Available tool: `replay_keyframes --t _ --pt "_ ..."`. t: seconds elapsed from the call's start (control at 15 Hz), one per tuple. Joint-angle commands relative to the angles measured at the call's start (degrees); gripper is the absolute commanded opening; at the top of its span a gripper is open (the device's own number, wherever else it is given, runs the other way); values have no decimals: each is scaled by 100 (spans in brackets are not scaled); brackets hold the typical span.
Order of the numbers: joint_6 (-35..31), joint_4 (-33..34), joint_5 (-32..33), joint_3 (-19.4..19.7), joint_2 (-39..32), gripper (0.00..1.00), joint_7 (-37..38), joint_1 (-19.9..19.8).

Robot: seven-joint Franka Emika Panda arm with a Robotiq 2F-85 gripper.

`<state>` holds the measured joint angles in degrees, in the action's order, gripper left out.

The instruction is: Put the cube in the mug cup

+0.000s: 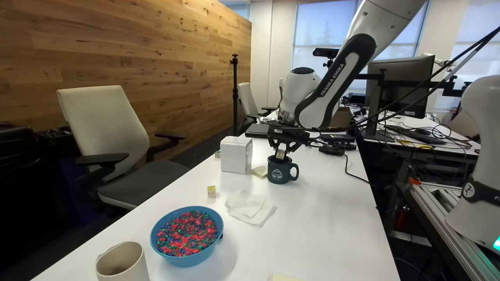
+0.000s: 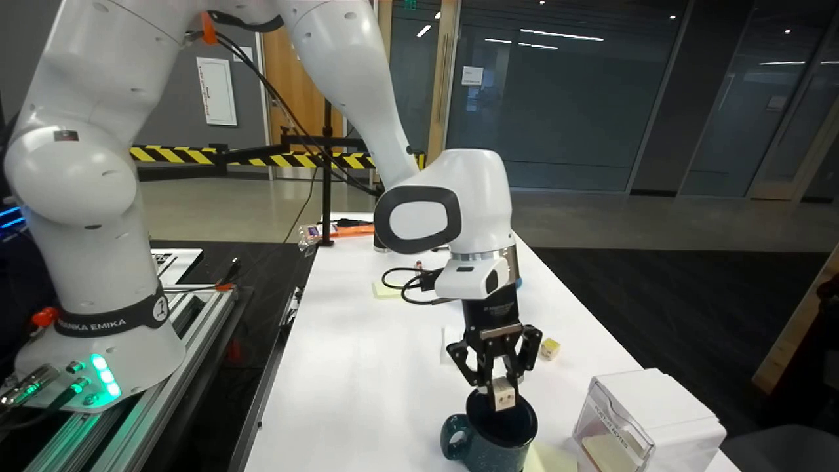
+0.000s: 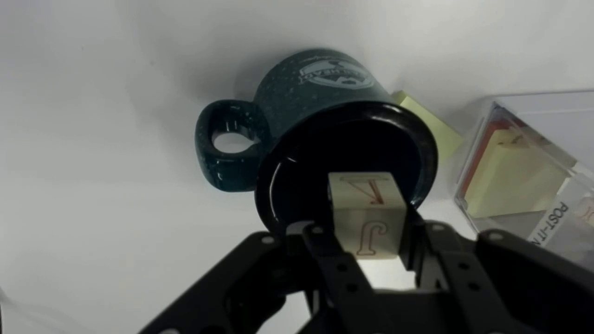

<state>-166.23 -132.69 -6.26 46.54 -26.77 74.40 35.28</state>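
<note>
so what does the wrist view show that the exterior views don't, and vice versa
Only the wrist view clearly shows the outlined characters on the cube. Only the exterior views show the yellowish block and the white arm. Both share the claw gripping the cube at the mouth of the mug cup, and the white box.

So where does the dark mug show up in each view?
In an exterior view: dark mug, right of and below centre.
In an exterior view: dark mug, bottom edge, right of centre.
In wrist view: dark mug, near centre.
Shared landmark: the white box beside it.
</note>
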Motion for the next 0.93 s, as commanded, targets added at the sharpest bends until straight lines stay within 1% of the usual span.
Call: replay_keyframes --t 0.0,0.13,0.2,0.27,0.33,0.53,0.67,0.8,0.87 --pt "-20 138 234 -106 -109 10 337 -231" --pt "-35 145 239 -136 -131 10 356 -280" --pt "6 159 233 -130 -141 42 407 -277" --pt "-43 158 242 -148 -147 60 412 -296" --pt "-39 162 236 -155 -145 66 448 -303" --pt "-49 190 246 -196 -138 88 519 -340" --pt "-43 191 257 -204 -114 98 548 -344" --pt "-23 119 290 -253 70 100 440 -363" --pt "-54 84 337 -223 122 100 428 -304"
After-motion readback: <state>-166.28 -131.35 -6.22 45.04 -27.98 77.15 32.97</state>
